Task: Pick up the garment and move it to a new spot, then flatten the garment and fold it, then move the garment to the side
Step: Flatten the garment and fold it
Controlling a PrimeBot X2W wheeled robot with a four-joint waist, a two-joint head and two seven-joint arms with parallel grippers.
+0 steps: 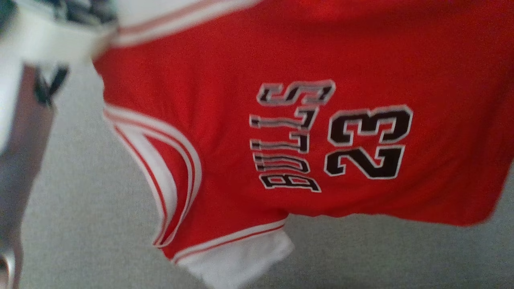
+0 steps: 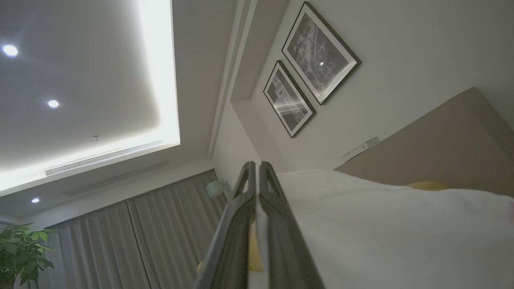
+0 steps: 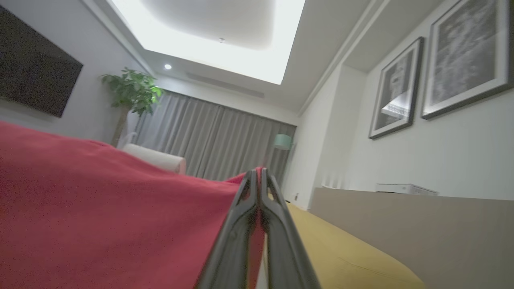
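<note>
Honestly, the main risk to be flagged is dragging. The garment [image 1: 225, 132] is held up in the air, spread wide with its number and lettering turned sideways, and a white part at its lower end is left dangling over the grey surface [image 1: 80, 208] below. If it gets carried low to the new spot, that end could be dragged and bunched, and the flattening would be made harder.

A slip is also on the cards. The right end effector [image 3: 257, 173] is clenched on only a thin pinch of red cloth near an edge, so the cloth could be pulled free by a quick swing. The left end effector [image 2: 257, 163] is clamped as well, with a pale strip caught between its fingers. That strip is judged to be the garment's white part, though it can't be confirmed for sure. If the two are spread unevenly, the cloth would be skewed or overstretched when laid down.

Pose-wise, both end effectors are tilted moderately upward, fingers pressed together, with cloth draped off to one side of each. The head view is badly blurred, so finer detail can't be read.
</note>
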